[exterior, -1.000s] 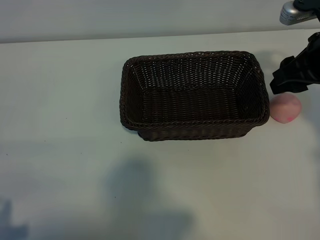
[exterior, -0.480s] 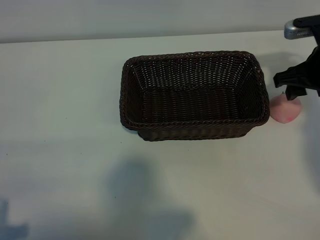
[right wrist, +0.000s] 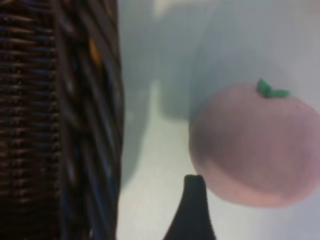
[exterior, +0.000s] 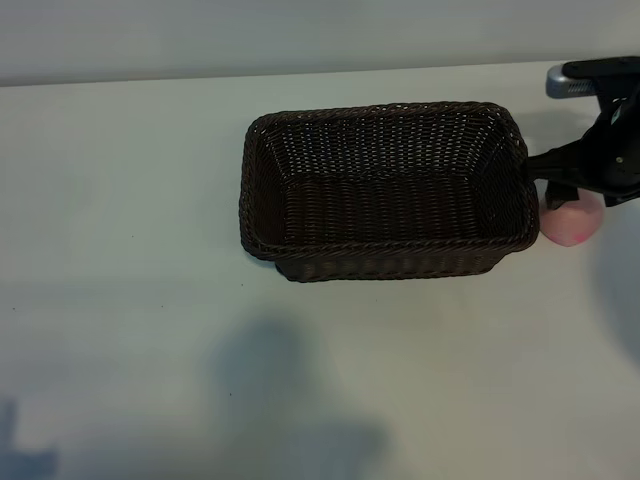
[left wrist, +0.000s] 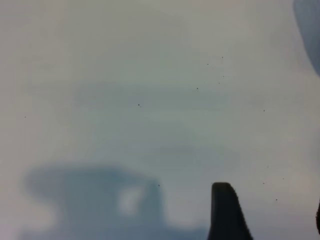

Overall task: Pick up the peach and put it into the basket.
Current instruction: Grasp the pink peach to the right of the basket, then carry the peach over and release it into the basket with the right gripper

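Note:
The dark-brown woven basket (exterior: 385,190) stands mid-table and holds nothing. The pale-pink peach (exterior: 571,220) lies on the table just off the basket's right end, touching or nearly touching its rim. My right gripper (exterior: 574,192) hangs low over the peach, open, and covers its top. In the right wrist view the peach (right wrist: 257,145) with its green leaf fills the space beside one dark finger (right wrist: 194,212), which stands between the fruit and the basket wall (right wrist: 60,120); the other finger is out of frame. My left gripper (left wrist: 272,212) is open over bare table, outside the exterior view.
The white table (exterior: 150,300) stretches wide to the left of and in front of the basket. Its far edge runs behind the basket, with a pale wall beyond. The peach sits close to the right edge of the exterior view.
My right gripper has come down and slightly left, from behind the peach to right over it. The peach and the basket have not moved.

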Robot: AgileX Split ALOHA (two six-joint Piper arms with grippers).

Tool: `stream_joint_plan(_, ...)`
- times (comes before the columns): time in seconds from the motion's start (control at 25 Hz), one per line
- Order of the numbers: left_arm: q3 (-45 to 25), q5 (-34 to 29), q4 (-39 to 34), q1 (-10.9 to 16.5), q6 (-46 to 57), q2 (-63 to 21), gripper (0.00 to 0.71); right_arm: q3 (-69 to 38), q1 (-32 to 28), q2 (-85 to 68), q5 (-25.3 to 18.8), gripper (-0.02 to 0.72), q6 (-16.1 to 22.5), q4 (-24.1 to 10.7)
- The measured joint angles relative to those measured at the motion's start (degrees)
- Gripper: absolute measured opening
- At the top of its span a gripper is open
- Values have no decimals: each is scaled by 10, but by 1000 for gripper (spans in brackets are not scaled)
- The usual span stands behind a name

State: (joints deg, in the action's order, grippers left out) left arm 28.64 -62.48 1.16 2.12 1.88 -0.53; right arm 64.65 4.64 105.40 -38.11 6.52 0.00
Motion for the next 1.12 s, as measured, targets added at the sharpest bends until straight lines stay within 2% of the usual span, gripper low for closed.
stream_joint_plan(0.12, 0, 0, 0, 0, 0, 0, 437, 0, 0, 17, 12, 575, -2, 0)
stream_joint_plan(0.24, 0, 0, 0, 0, 0, 0, 437, 0, 0, 33, 17, 491, -2, 0)
stream_joint_plan(0.32, 0, 0, 0, 0, 0, 0, 437, 0, 0, 42, 17, 372, -2, 0)
stream_joint_plan(0.44, 0, 0, 0, 0, 0, 0, 437, 1, 0, 43, 17, 147, 1, -6)
stream_joint_plan(0.52, 0, 0, 0, 0, 0, 0, 437, 2, 0, 43, 16, 69, 2, -10)
stream_joint_plan(0.76, 0, 0, 0, 0, 0, 0, 437, 20, 0, 33, -18, 47, 2, -14)
stream_joint_plan(1.12, 0, 0, 0, 0, 0, 0, 437, 124, 0, -72, -135, 47, 2, -34)
